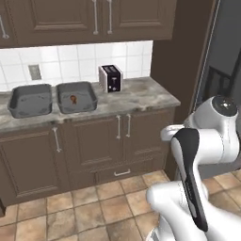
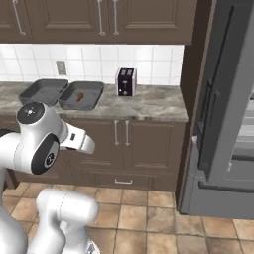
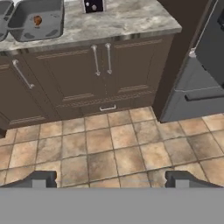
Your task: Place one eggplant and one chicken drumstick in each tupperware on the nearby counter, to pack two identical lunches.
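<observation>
Left tupperware (image 3: 3, 19) cut off.

Two rear base cameras (left, right) toward the same counter (image 1: 141, 96); floorward hand camera.

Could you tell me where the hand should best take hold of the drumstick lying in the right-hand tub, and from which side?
Probably from straight above: the drumstick lies flat on the floor of the right tub, whose flared walls block a sideways approach. Close across its middle; its narrower end is too small to make out here.
</observation>
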Available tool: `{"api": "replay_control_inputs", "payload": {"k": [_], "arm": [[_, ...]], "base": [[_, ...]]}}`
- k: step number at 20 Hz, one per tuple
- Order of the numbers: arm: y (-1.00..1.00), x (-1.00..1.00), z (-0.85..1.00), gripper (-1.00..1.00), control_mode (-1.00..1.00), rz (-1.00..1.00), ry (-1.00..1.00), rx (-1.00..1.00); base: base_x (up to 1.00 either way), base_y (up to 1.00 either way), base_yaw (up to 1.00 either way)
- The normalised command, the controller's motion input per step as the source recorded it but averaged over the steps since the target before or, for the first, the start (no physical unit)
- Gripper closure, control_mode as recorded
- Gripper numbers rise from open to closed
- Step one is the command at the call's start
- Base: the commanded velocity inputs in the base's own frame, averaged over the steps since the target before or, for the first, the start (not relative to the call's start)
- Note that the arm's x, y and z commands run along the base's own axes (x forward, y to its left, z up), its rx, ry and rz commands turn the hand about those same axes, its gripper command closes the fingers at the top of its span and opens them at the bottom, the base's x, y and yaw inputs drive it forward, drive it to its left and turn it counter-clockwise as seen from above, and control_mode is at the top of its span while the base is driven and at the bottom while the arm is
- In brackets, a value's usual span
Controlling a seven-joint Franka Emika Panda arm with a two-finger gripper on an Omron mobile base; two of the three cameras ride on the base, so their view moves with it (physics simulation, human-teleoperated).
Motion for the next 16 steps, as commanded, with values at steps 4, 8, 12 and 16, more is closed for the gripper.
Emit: {"api": "replay_control_inputs", "payload": {"k": [4, 8, 12, 16], "arm": [[0.0, 0.0, 0.0, -1.0, 1.0, 0.0, 0.0, 0.0], [0.0, 0.0, 0.0, -1.0, 1.0, 0.0, 0.0, 0.0], [0.0, 0.0, 0.0, -1.0, 1.0, 0.0, 0.0, 0.0], [0.0, 0.0, 0.0, -1.0, 1.0, 0.0, 0.0, 0.0]], "base": [[-0.94, -0.65, 0.0], [-0.08, -1.0, -0.08], [0.15, -1.0, -0.15], [0.28, -1.0, -0.2]]}}
